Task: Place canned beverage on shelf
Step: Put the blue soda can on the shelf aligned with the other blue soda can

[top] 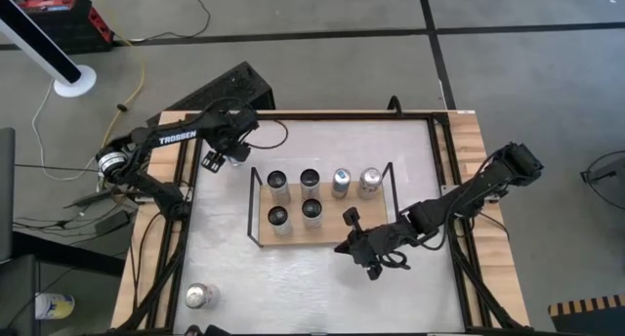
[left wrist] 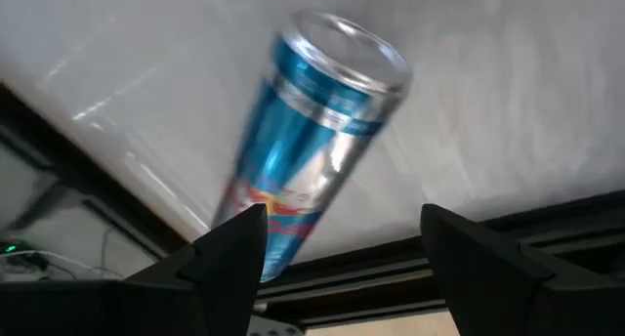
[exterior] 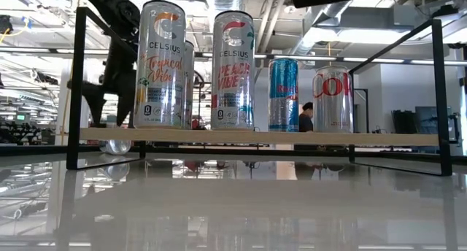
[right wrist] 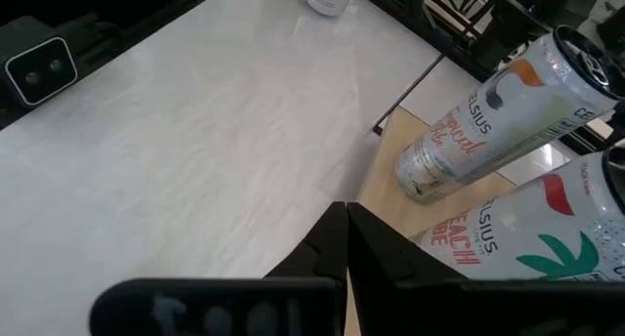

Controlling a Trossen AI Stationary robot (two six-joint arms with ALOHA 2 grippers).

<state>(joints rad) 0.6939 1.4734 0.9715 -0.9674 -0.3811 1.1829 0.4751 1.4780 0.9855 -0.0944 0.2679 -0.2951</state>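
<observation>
A slim blue-and-silver can (left wrist: 312, 131) stands upright on the white table top, just beyond the shelf's far left corner (top: 237, 159). My left gripper (left wrist: 342, 217) hangs over it, open and pointing steeply down, with one finger partly hiding the can's lower part. The shelf (top: 293, 240), a light-wood board in a black wire frame, sits mid-table with several cans upright on it (exterior: 162, 61). My right gripper (top: 359, 244) is shut and hovers by the shelf's near right end, holding nothing. My left gripper has one finger (left wrist: 234, 243) close against the blue can's lower wall (left wrist: 278, 233), while the other finger (left wrist: 459, 243) stands well clear. Whether the near finger touches the can, I cannot tell. The can rests on its base on the table.
Another silver can (top: 200, 295) stands alone near the table's near left corner. Black rails (top: 444, 180) run along the table's sides, with wooden borders outside them. White table top lies bare in front of the shelf (top: 322, 287).
</observation>
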